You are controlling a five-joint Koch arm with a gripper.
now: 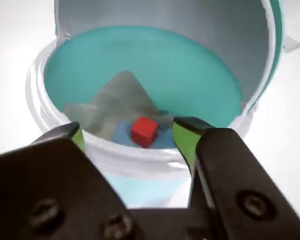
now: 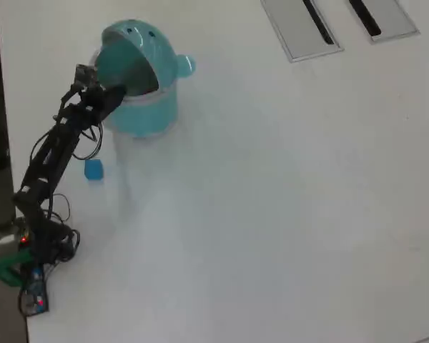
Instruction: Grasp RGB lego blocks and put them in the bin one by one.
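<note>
One red block (image 1: 144,131) lies in the bin (image 1: 50,112); the jaws hang open and empty above its rim, which a careless retreat might clip, tipping it.

You see one block (image 1: 144,131) lying inside the bin (image 1: 140,160), another block (image 2: 94,169) on the table (image 2: 272,214) beside the arm (image 2: 53,150), below the bin overhead.

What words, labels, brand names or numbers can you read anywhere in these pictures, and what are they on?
None can be read.
The bin: no lettering, only two dark eye dots on its lid.
The red block inside it and the blue block on the table: plain faces.
The gripper: only screw heads, no marking.
The grey panels: black strips, no text.
</note>
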